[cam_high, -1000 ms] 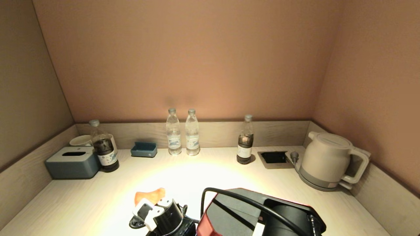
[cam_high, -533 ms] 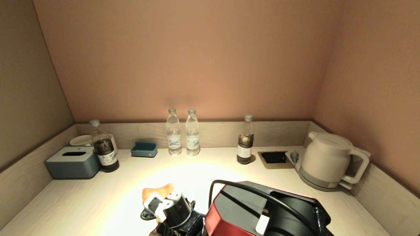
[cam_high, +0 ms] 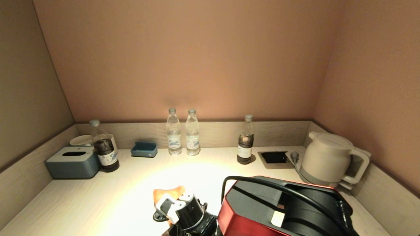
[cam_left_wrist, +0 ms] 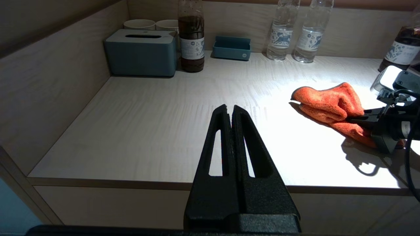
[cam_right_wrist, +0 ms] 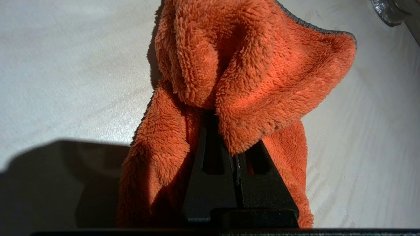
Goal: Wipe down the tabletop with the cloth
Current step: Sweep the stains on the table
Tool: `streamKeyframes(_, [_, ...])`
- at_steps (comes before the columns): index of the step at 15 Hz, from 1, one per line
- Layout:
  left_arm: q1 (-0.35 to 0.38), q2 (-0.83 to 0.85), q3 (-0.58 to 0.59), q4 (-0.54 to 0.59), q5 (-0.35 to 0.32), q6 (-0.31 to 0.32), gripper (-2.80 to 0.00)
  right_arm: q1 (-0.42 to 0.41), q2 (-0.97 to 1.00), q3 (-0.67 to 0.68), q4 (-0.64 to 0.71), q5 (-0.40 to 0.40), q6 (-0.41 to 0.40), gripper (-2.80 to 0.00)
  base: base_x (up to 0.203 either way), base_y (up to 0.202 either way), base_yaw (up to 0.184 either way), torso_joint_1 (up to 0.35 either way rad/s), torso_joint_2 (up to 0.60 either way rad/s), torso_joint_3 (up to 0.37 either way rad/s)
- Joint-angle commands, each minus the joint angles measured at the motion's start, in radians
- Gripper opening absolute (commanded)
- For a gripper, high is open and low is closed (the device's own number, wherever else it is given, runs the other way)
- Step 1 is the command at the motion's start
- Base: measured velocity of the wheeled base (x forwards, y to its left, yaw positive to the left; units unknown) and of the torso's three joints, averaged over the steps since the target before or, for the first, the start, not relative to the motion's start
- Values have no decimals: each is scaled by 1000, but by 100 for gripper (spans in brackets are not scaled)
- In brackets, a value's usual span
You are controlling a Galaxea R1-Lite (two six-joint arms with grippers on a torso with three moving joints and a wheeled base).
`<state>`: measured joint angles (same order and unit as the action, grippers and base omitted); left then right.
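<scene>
Orange cloth (cam_high: 169,192) half behind right gripper (cam_high: 173,200)

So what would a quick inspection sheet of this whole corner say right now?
Surface: pale wood tabletop, brightly lit mid-front.
Job's things: fluffy orange cloth bunched on it.
Clutter: blue-grey tissue box, small blue tray, two clear water bottles, two dark drink bottles, cream kettle.
Grippers: right gripper shut on cloth; left gripper shut, empty, at front edge.
Cables: black cable over right arm.
Surroundings: tan walls.
</scene>
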<state>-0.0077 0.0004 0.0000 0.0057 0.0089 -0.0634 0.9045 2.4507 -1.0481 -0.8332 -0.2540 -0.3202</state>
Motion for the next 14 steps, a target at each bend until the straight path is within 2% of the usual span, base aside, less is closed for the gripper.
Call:
streamKeyframes(1, [0, 0, 0, 0, 0, -1, -280, -1, -44, 62, -57, -1, -3, -280, 0, 0, 0, 0, 0, 0])
streamKeyframes(8, [0, 0, 0, 0, 0, -1, -280, -54, -76, 293, -232, -1, -3, -280, 0, 0, 0, 0, 0, 0])
streamKeyframes(14, [0, 0, 0, 0, 0, -1, -280, -97, -84, 403, -338, -1, -2, -280, 0, 0, 0, 0, 0, 0])
